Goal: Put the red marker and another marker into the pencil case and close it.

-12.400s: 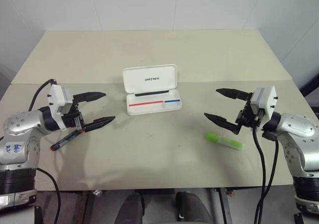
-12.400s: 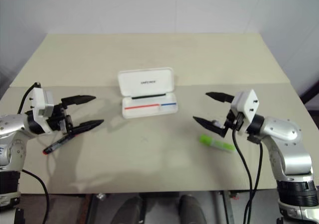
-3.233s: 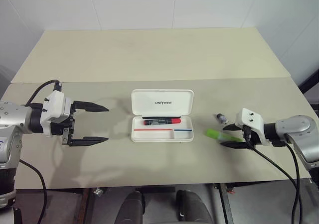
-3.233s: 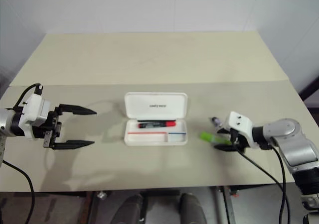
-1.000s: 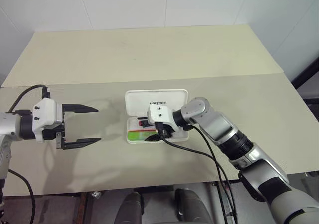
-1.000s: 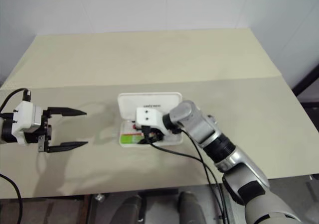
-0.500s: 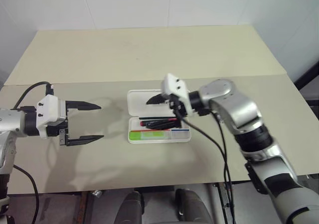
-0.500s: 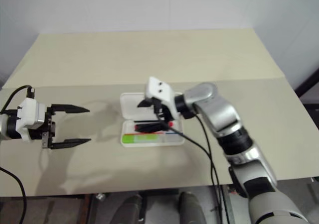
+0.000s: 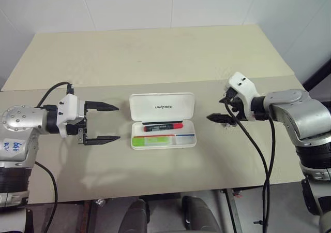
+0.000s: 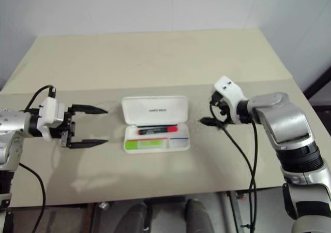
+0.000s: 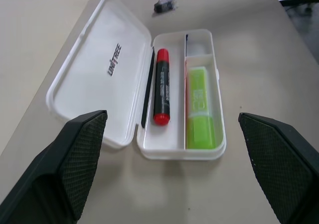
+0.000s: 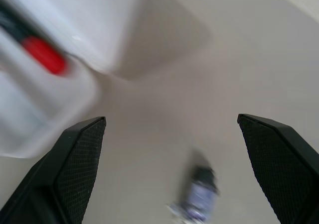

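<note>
Between my two pincers the pencil case [image 9: 162,120] lies open on the tabletop [image 9: 155,62], a small dark-topped object to its right. Left pincer [image 9: 106,123] wide, holding nothing; right pincer [image 9: 217,114] wide, empty too. Inside lie the red marker [image 11: 161,86] and another marker [image 11: 201,107].

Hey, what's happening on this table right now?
A two-armed robot is packing a white hinged plastic pencil case, which lies open. The slim black marker with a red cap and the chunky lime-green highlighter already lie inside. The left gripper and right gripper flank it, open and empty. Closing the lid remains.
</note>
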{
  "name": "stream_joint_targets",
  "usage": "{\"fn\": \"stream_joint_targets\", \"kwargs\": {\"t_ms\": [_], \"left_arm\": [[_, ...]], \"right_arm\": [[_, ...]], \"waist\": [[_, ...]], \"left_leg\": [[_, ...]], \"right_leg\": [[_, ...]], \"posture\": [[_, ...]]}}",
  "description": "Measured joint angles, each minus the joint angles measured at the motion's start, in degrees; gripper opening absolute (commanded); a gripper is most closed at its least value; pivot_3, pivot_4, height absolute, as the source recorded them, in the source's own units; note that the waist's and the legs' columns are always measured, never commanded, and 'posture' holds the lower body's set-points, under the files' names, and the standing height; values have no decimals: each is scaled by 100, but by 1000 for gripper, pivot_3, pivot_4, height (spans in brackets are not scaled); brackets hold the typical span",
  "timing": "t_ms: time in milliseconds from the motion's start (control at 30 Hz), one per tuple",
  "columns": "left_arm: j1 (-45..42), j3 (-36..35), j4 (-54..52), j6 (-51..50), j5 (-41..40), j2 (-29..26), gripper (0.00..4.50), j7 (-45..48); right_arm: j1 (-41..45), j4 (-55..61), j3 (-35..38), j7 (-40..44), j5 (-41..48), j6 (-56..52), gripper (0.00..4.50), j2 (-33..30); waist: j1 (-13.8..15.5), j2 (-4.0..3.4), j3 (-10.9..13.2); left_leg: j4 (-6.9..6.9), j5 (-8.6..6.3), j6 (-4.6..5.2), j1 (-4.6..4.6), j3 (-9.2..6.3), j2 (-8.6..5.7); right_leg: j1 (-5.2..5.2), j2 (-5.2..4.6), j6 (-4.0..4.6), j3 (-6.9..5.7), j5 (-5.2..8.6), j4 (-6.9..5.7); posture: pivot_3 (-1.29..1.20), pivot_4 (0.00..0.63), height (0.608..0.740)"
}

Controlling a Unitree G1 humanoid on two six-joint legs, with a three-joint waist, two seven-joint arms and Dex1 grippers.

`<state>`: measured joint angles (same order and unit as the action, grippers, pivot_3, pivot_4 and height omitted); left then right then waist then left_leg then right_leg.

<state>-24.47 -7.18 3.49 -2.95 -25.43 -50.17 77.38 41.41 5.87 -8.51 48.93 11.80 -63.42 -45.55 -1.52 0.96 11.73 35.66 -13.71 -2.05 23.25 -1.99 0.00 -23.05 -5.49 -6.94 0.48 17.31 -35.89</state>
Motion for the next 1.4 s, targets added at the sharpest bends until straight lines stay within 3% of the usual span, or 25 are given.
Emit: {"fn": "stream_joint_targets", "kwargs": {"t_ms": [233,267,333,667,1033,1400], "left_arm": [[-328,196,56,-47,-4,187,4500,28],[-363,214,42,-81,-7,198,4500,28],[-405,224,-56,-146,-11,208,4500,27],[-415,225,-261,-330,-27,223,4500,-18],[-415,225,-269,-330,-26,233,4500,-47],[-353,201,-276,-327,-25,232,4500,-68]], "right_arm": [[-156,-454,-132,-232,-173,96,4479,-2],[-160,-463,-191,-233,-182,96,4305,-2],[-183,-479,-314,-219,-185,69,3878,-30],[-222,-202,-656,36,-118,17,420,-332],[-278,-399,-717,1232,-91,2336,348,-398],[72,376,-1160,2348,225,2661,348,49]], "waist": [[-10,0,0],[-12,0,0],[-7,0,0],[13,-1,0],[-16,-2,1],[-3,-2,1]], "left_leg": [[0,-1,2,1,6,1],[1,-1,2,1,6,1],[4,-1,2,1,5,2],[27,-2,5,2,2,0],[29,-3,7,1,4,3],[34,-3,7,1,0,3]], "right_leg": [[-4,4,-2,4,-1,-3],[-5,4,-2,5,-1,-5],[-5,5,-2,5,-1,-7],[8,4,-10,5,-5,-6],[9,8,-15,6,-8,-6],[9,7,-16,5,-8,-8]], "posture": [[0,150,740],[0,150,740],[0,150,740],[0,150,740],[0,150,740],[0,150,740]]}}
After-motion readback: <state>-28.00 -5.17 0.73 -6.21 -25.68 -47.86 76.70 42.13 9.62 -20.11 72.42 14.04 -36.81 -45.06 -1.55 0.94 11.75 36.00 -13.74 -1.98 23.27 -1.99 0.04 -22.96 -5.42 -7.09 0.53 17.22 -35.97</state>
